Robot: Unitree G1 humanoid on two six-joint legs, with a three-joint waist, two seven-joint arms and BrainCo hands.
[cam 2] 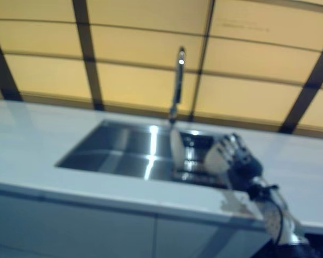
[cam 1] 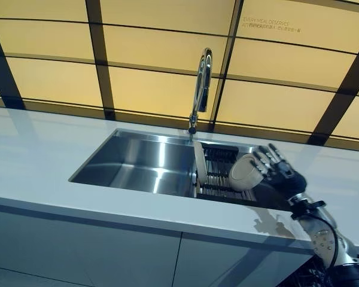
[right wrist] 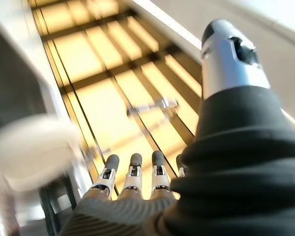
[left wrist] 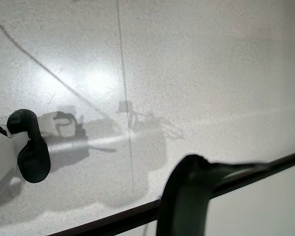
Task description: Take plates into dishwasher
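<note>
A white plate (cam 1: 199, 170) stands on edge in the dark dish rack (cam 1: 220, 179) at the right end of the steel sink (cam 1: 137, 161). Just right of it a cream bowl (cam 1: 246, 172) lies tipped on its side on the rack. My right hand (cam 1: 282, 176) is over the sink's right rim, close beside the bowl, its fingers (right wrist: 132, 172) straight and nothing in its grasp. The bowl (right wrist: 29, 152) shows as a pale blur beside those fingers. My left hand (left wrist: 27, 147) shows only at the edge of its wrist view, over the floor.
A tall chrome faucet (cam 1: 200, 89) rises behind the sink's middle. The white counter (cam 1: 36, 161) runs left and right of the sink, with a yellow-panelled wall (cam 1: 155, 54) behind it. Grey cabinet fronts (cam 1: 107, 251) lie below the counter edge.
</note>
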